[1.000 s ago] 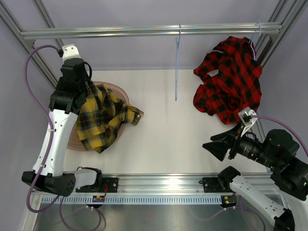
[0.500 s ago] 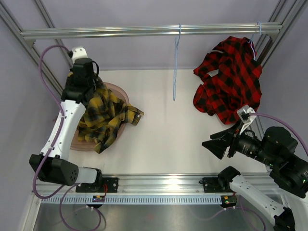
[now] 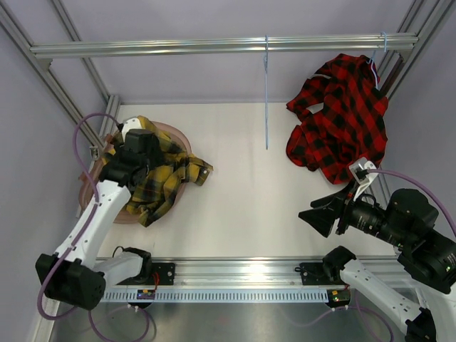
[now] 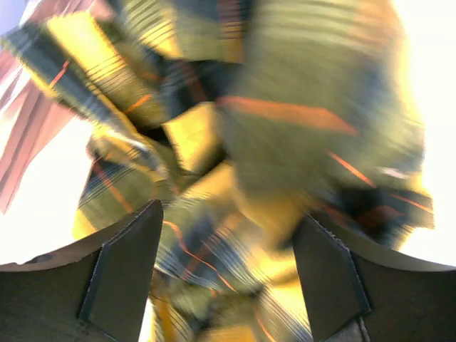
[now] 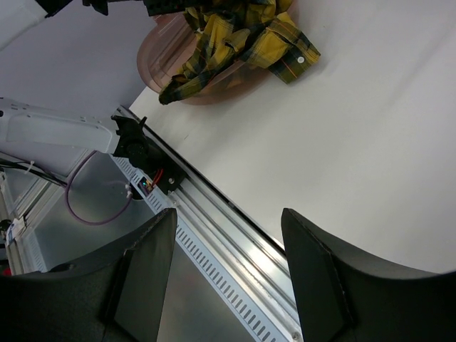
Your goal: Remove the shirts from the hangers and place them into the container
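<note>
Left tool (image 4: 228,235) is hovering spread over the yellow-and-black shirt (image 3: 160,178), which is lying bunched in the container (image 3: 176,132) with a cuff spilling onto the counter (image 3: 249,199); red-and-black shirt (image 3: 342,121) is hanging on its hanger (image 3: 383,41) at back right; right tool (image 5: 228,221) is gaping, empty.

Soft, even light fills the overhead view, sharp from edge to edge: the white surface (image 3: 249,192) reads bright without glare, shadows stay faint around the red-and-black shirt (image 3: 342,121) at far right, and the aluminium rail (image 3: 214,46) carries a mild sheen. Heavy blur smears the yellow-and-black shirt (image 4: 249,142) in the left wrist view, whose right edge and left side wash out to white. The right wrist view is crisp and evenly lit, the fingers (image 5: 142,278) of the right tool (image 5: 228,214) dark shapes at its bottom.
</note>
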Motion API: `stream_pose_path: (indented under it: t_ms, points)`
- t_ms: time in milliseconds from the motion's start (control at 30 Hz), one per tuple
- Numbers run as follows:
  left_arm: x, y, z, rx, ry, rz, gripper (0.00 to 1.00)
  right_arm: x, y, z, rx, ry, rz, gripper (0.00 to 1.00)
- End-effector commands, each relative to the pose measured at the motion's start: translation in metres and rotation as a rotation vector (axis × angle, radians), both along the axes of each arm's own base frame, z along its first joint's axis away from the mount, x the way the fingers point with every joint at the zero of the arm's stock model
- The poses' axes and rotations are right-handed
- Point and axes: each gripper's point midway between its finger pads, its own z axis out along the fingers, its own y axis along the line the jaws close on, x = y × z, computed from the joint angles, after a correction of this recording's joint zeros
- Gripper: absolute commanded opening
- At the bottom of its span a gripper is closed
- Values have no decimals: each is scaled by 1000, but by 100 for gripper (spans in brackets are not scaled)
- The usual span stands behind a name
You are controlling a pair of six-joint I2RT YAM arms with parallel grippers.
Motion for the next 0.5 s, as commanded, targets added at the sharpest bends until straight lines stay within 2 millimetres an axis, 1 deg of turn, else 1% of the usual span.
stream_pose_path:
  t_ms: [0, 33, 67, 100, 133, 167, 200, 233, 267, 300, 333, 367, 400, 433, 467]
  points:
    - [13, -40, 68, -25, -189, -142, 76, -2, 4, 6, 33, -18, 22, 69]
    - [15, -50, 73, -29, -191, -179, 76, -2, 5, 6, 37, -17, 25, 69]
    - [19, -68, 70, -29, -168, -235, 75, -2, 5, 7, 43, -18, 24, 69]
    - [23, -80, 79, -39, -176, -282, 73, -1, 6, 8, 46, -16, 27, 69]
    - [25, -95, 77, -59, -161, -332, 71, -1, 7, 7, 45, -12, 26, 69]
    - [29, -112, 65, -53, -120, -379, 70, -1, 7, 8, 47, -16, 26, 69]
    - [31, -123, 61, -41, -101, -417, 70, 0, 7, 8, 46, -15, 23, 69]
    - [36, -133, 64, -40, -96, -440, 70, -1, 6, 8, 48, -14, 21, 69]
    - [44, -144, 44, -15, -30, -460, 70, -1, 7, 8, 49, -14, 24, 69]
    - [43, -156, 36, 19, 3, -495, 70, -1, 6, 8, 51, -13, 22, 69]
    - [49, -165, 41, 36, -1, -504, 69, -1, 6, 9, 51, -13, 19, 69]
    - [49, -178, 36, 66, 19, -533, 70, -1, 6, 9, 50, -12, 21, 69]
    - [55, -179, 16, 147, 77, -520, 70, -2, 5, 9, 49, -12, 18, 69]
    - [61, -185, 24, 179, 62, -518, 70, -2, 5, 8, 48, -11, 16, 69]
    - [64, -188, 22, 221, 70, -516, 70, -3, 4, 8, 48, -12, 15, 69]
